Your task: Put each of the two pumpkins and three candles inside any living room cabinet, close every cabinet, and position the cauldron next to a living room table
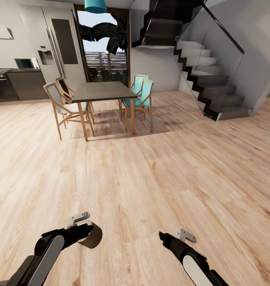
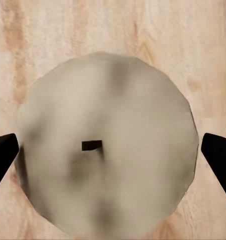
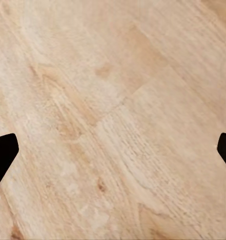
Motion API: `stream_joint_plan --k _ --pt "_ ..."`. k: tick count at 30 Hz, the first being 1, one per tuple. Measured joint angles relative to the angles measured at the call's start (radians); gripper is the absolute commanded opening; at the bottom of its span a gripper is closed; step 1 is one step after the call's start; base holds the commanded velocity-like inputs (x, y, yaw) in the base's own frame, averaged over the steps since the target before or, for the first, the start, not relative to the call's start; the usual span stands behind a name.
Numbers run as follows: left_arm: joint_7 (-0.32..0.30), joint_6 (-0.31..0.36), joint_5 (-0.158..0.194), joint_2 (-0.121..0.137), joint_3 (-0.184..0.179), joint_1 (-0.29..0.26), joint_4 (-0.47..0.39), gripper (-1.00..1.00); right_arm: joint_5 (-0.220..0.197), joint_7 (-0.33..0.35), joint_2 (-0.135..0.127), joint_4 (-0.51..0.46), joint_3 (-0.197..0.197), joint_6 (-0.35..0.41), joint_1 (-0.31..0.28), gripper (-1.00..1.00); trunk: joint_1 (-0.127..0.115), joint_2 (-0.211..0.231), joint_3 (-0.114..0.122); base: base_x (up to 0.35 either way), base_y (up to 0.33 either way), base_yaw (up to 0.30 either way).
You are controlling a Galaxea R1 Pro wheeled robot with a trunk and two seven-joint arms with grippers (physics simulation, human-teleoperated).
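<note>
Left wrist view: squat round candle, flat pale top.

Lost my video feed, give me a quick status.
Left gripper shut on a candle. Right gripper open, empty. In transit over wood floor; dining table ahead, path open.

Pale wood plank floor runs wide and bare up close; just left of centre stands a dark-topped dining table on it, ringed by four wooden chairs, staircase rising far right.
</note>
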Motion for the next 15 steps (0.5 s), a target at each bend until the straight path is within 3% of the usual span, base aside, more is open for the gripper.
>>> stream_joint_plan --k 5,15 --pt "-0.001 0.000 0.000 0.001 -0.002 0.000 0.000 -1.00 -0.001 0.000 0.000 0.001 0.000 0.000 0.000 1.00 0.000 0.000 -0.001 0.296 -0.121 -0.260" --pt "-0.001 0.001 0.000 0.001 -0.004 0.000 0.000 -1.00 -0.001 0.002 0.002 0.002 0.000 0.000 0.000 1.00 0.000 0.000 -0.005 0.305 -0.008 -0.272"
